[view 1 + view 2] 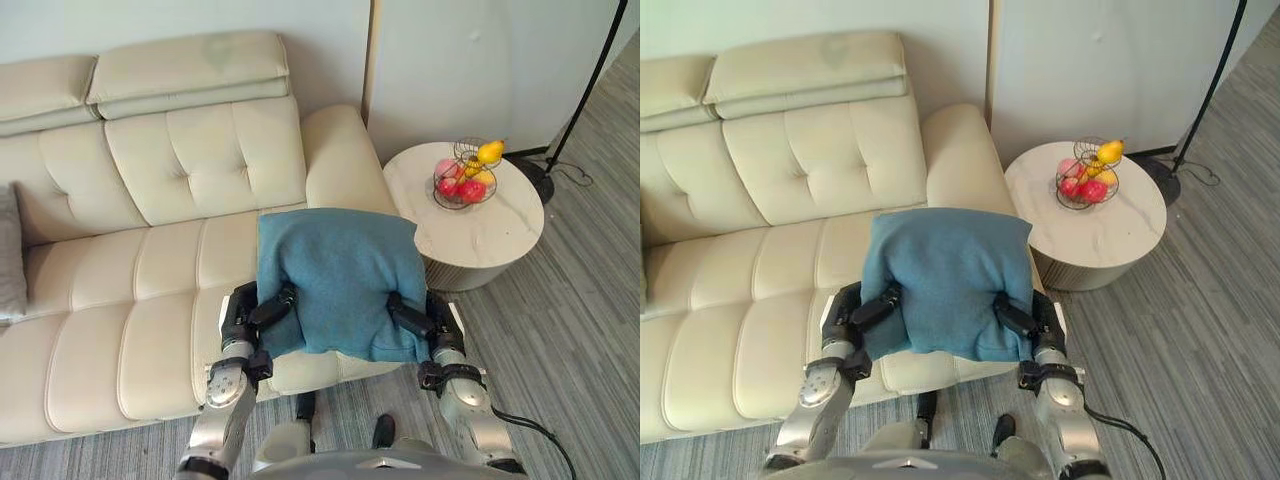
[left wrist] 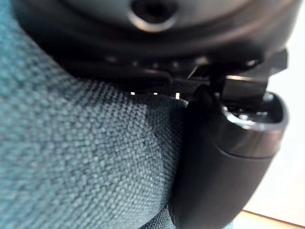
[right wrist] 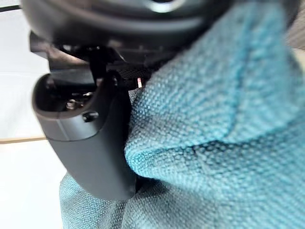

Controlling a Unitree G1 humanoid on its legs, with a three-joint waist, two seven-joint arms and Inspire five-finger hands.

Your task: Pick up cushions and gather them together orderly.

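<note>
A teal cushion (image 1: 340,275) hangs upright over the right end of the cream sofa (image 1: 130,290), clamped between my two hands. My left hand (image 1: 248,318) grips its left edge, thumb (image 2: 224,162) pressed into the fabric (image 2: 81,162). On the opposite edge my right hand (image 1: 430,320) holds the same way, its thumb (image 3: 90,143) lying against the bunched cloth (image 3: 224,143). The fingers of both hands are hidden behind the cushion. A grey cushion (image 1: 10,255) leans at the sofa's far left end.
A round pale side table (image 1: 500,230) stands right of the sofa armrest (image 1: 340,150) and carries a wire fruit basket (image 1: 465,172). A floor lamp's dark base (image 1: 540,180) sits behind the table. Striped grey carpet (image 1: 580,330) covers the floor.
</note>
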